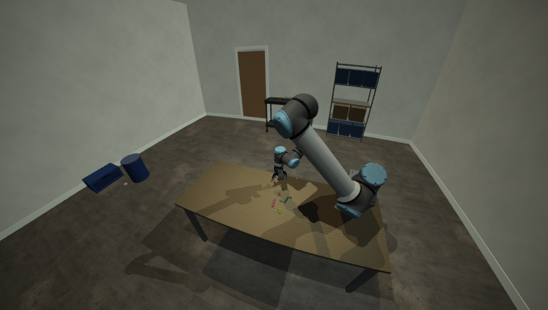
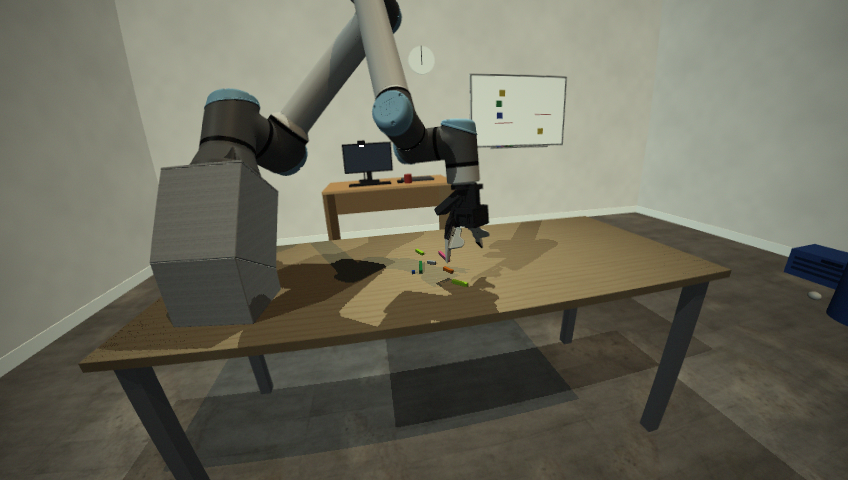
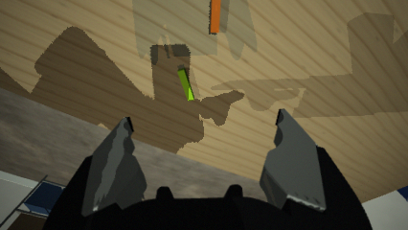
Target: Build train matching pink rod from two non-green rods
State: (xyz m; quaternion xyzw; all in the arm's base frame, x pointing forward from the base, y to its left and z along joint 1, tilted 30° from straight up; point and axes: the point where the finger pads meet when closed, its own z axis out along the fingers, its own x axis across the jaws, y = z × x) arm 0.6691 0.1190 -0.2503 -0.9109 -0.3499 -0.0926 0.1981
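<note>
My gripper (image 2: pixel 461 240) is open and empty. It hangs above the table beside a small cluster of rods and also shows in the top view (image 1: pixel 279 177) and in the wrist view (image 3: pixel 205 120). The wrist view shows a lime rod (image 3: pixel 186 84) lying flat in shadow ahead of the fingers, and an orange rod (image 3: pixel 215 16) beyond it at the top edge. In the exterior view the pink rod (image 2: pixel 442 255) lies just behind the fingertips. The orange rod (image 2: pixel 448 269), a lime rod (image 2: pixel 458 282), a dark green rod (image 2: pixel 420 266), a second lime rod (image 2: pixel 419 251) and a tiny blue rod (image 2: pixel 412 271) lie around it, all apart.
The arm's grey base block (image 2: pixel 214 240) stands on the table's left end in the exterior view. In the wrist view the table's edge (image 3: pixel 144 139) runs close below the lime rod, with floor beyond it.
</note>
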